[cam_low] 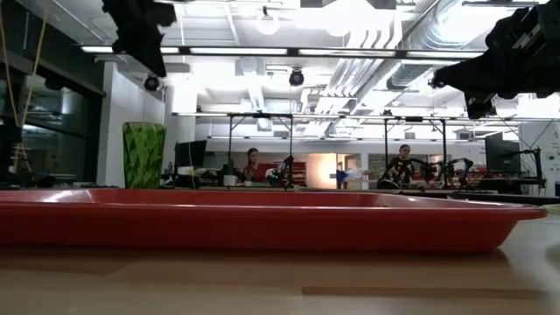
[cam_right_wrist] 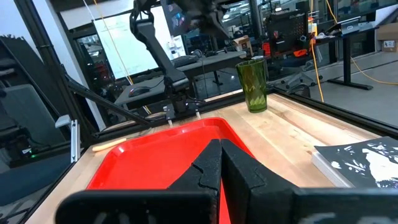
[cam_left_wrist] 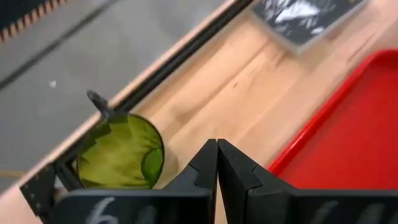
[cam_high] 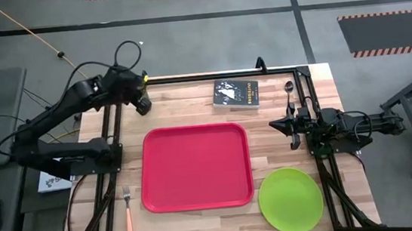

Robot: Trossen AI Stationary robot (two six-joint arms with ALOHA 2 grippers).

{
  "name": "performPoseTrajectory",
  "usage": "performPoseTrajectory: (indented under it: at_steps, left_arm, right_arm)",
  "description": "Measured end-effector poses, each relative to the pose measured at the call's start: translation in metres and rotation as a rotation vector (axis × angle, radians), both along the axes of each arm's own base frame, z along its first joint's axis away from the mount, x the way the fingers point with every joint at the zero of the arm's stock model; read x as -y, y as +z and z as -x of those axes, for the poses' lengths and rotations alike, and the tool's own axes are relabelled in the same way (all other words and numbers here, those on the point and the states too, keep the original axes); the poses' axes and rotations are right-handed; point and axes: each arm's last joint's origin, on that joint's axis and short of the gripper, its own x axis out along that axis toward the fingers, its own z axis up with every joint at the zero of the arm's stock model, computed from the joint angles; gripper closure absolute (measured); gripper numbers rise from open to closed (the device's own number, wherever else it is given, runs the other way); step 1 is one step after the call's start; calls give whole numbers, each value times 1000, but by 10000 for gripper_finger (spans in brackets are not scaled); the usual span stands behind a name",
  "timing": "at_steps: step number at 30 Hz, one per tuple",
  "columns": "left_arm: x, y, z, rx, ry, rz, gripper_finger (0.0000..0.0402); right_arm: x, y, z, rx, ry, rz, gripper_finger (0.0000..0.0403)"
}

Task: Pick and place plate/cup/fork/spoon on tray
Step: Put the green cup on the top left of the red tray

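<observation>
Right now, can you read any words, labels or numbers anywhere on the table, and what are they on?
Dark book: pale print on its cover, too small to read.
Red tray, green plate, cup: no writing visible.
Left gripper: pale marks on its body, cut off and unreadable.

An empty red tray lies mid-table, with a lime-green plate, orange-handled fork, upright green cup and spoon around it.

My gripper: both fingers pressed together, holding nothing.
Cup: green, seen from above, standing on the worktop near its edge.
Tray: red, beside my fingers.
Book: dark, farther off.
</observation>
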Motion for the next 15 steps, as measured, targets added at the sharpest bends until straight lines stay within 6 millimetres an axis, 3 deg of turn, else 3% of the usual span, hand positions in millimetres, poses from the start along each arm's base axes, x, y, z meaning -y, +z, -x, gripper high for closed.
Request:
performPoseTrajectory:
  at_steps: [7,15]
  left_arm:
    - [-22,-14,-11,-70,78,11,382]
    - [-41,-30,-18,-129,117,77,288]
  right_arm:
    - [0,0,0,0,0,0,402]
    - [0,0,0,0,0,0,402]
